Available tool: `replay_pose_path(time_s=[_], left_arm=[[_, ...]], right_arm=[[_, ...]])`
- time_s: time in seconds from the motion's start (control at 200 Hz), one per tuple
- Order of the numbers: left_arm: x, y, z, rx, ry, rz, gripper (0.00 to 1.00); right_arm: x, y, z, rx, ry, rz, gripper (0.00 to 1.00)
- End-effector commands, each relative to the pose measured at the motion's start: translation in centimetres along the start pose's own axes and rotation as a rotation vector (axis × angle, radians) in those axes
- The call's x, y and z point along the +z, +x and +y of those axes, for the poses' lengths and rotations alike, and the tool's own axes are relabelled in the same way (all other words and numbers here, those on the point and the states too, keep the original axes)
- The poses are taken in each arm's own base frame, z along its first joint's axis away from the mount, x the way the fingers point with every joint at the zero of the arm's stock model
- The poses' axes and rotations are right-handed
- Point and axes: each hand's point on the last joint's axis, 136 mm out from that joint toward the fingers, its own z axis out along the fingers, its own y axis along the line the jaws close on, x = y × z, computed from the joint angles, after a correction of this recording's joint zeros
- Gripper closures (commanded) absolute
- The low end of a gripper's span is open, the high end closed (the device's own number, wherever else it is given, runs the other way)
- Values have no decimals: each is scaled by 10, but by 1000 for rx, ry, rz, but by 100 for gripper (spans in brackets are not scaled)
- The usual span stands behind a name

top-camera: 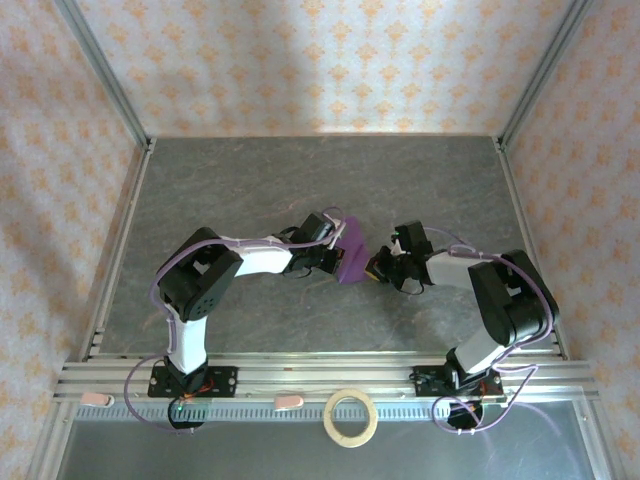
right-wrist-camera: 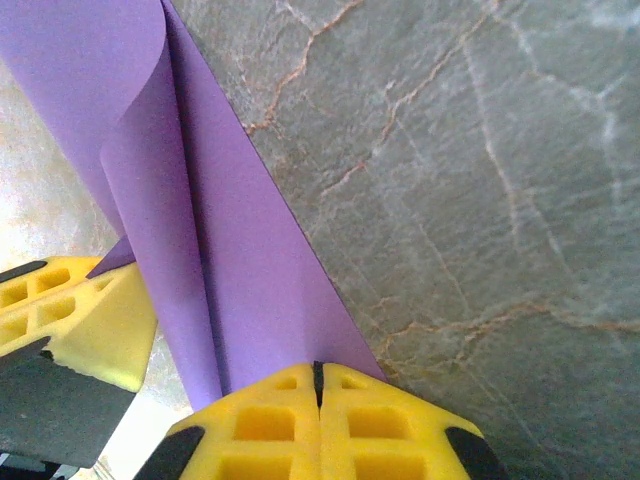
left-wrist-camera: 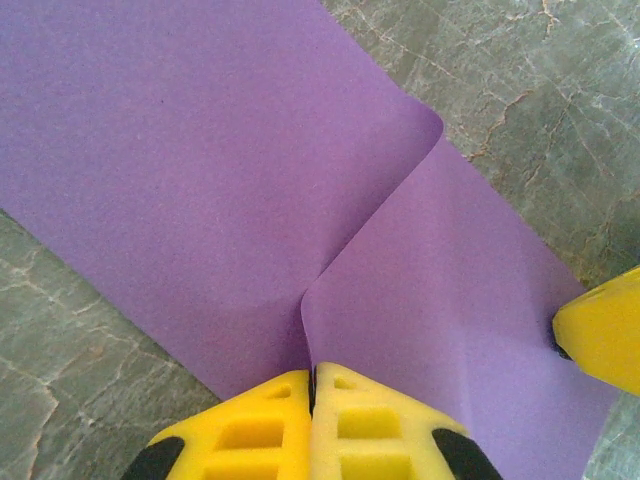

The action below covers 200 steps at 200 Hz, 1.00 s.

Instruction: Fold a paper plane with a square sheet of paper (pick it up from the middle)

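Left tool point(left-wrist-camera: 312, 385): we see it closed, pinching the square sheet of paper point(left-wrist-camera: 200, 180) at a buckled fold.
Right tool point(right-wrist-camera: 318, 375): closed on the sheet's other edge.
Sheet: held between both tools, over mid-bench point(top-camera: 300, 180).
Risk: we judge that pulling apart could tear it, and uneven pushing would skew the crease.

The purple paper sheet point(left-wrist-camera: 200, 180) runs off the left wrist view's top and left edges; its pinched rim vanishes between the left gripper point(left-wrist-camera: 312, 372) fingers point(left-wrist-camera: 370, 425); overhead, the left arm point(top-camera: 262, 256) covers part of it.
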Motion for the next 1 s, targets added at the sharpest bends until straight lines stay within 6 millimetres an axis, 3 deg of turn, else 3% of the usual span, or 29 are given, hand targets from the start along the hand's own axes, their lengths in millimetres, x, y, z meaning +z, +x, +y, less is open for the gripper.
replay_pose_path(time_s=[0.0,0.235,0.555,0.646,0.996], left_arm=[[1,2,7,-10,-20,8,100],[8,15,12,-5,-30,43,100],[14,32,15,4,-18,79,100],[14,32,15,9,-15,81,100],[17,33,13,20,-6,90,100]], right_arm=[[5,11,-42,43,156,17,100],[4,8,-31,32,121,15,100],[-16,-9,50,1,-155,-19,99],[-16,-9,63,5,-208,-3,99],[1,-9,75,31,-222,33,100]])
